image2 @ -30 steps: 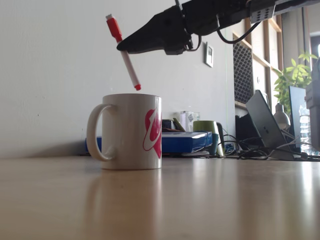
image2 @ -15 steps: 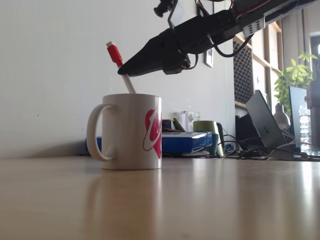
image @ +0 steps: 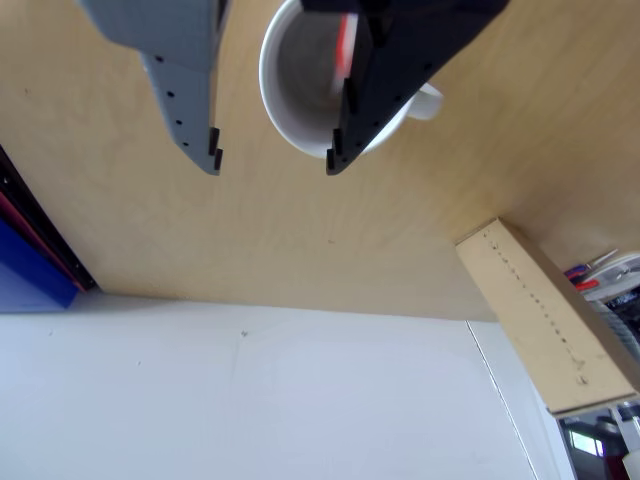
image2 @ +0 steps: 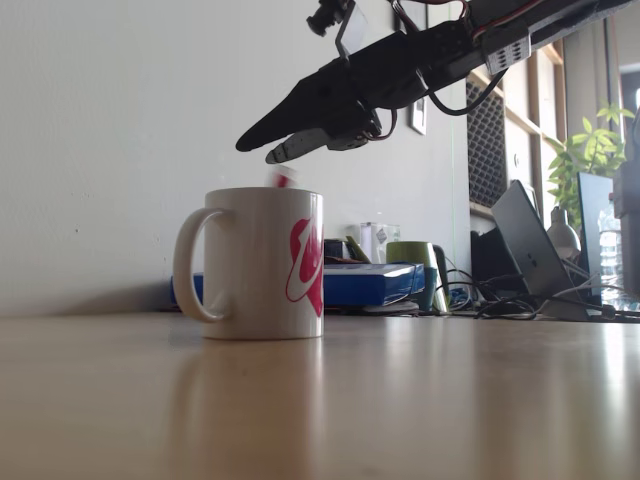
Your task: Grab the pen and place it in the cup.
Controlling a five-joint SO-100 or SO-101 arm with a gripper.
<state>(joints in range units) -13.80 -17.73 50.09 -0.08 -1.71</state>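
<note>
The slim white marker with the red cap [image2: 283,180], which half a second ago stood tall out of the mug between the jaws, now shows only as a blurred red scrap just above the rim in the fixed view; in the other view its red end [image: 346,45] lies inside the white ceramic mug with the pink swirl and handle [image2: 262,262]. The black-and-grey two-finger gripper [image2: 262,150] hangs just above the rim with its jaws spread wide and nothing between them, the grey finger [image: 185,75] well apart from the black one [image: 385,80]. Judging from this, the pen has been let go and has dropped into the cup, so the placing looks done or a moment from done. For room: the black finger sits over the mug's near rim [image: 300,140], so a straight lift seems safer than a sideways sweep that could clip the rim or the handle. The pale wooden tabletop [image2: 400,400] is bare around the mug, and a wooden block [image: 545,310] and the white wall [image2: 100,150] stand away from it.
</note>
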